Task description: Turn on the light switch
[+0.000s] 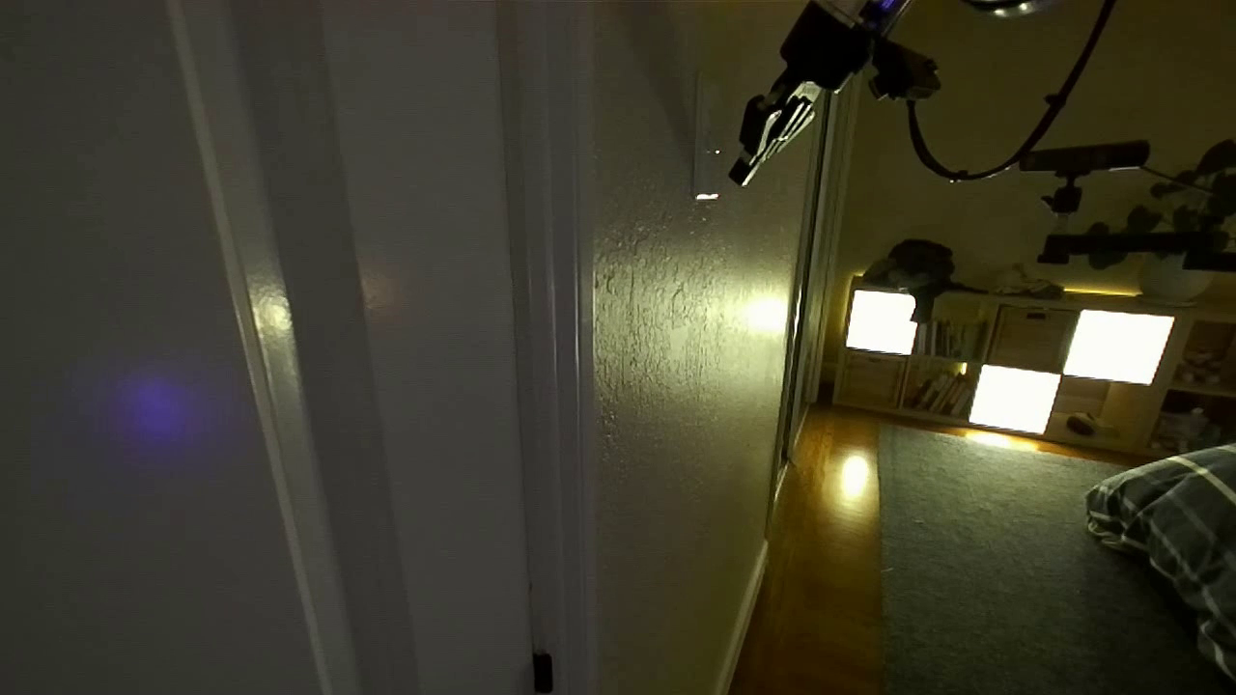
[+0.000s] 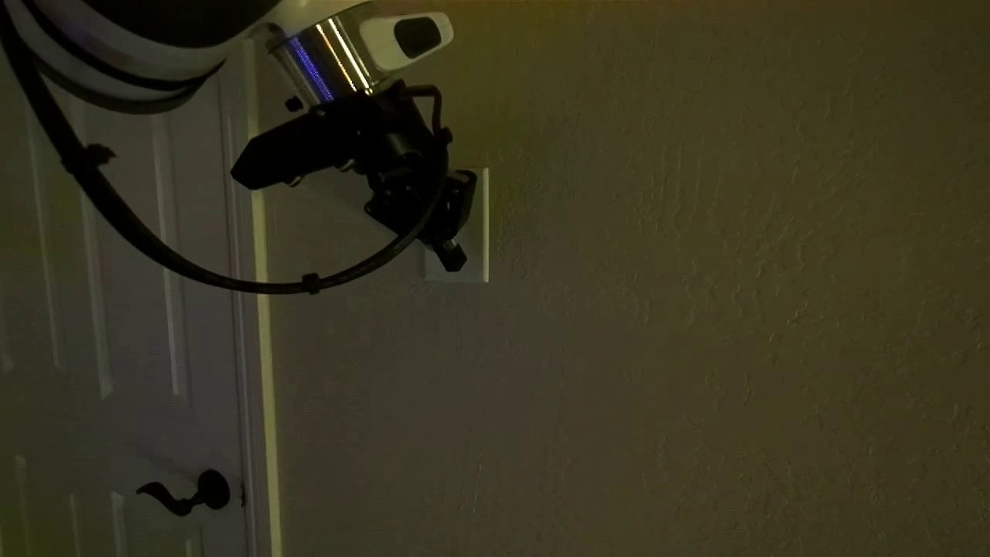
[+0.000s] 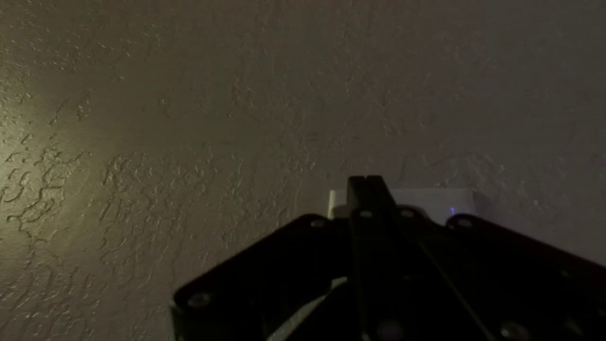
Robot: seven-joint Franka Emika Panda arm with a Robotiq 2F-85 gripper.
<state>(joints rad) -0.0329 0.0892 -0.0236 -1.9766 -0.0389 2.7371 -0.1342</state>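
Observation:
The light switch is a pale wall plate. In an exterior view it is a narrow sliver (image 1: pixel 708 159) with a bright lower edge. In an exterior view it also shows as an upright plate (image 2: pixel 476 263), largely covered by the gripper. In the wrist view its upper strip (image 3: pixel 433 199) shows behind the fingers; the rest is hidden. My black gripper (image 3: pixel 365 178) is shut and empty, its two fingertips pressed together. It points down and toward the wall, tilted. In an exterior view the gripper tip (image 1: pixel 740 176) is apart from the plate; it also shows over the plate's lower part (image 2: pixel 454 258).
A textured wall (image 1: pixel 676 405) surrounds the plate. A white door (image 2: pixel 116 309) with a dark handle (image 2: pixel 193 493) stands beside it. A black cable (image 2: pixel 232 285) hangs in a loop from the arm. A shelf with glowing cubbies (image 1: pixel 1012 398) and a bed (image 1: pixel 1173 531) are farther off.

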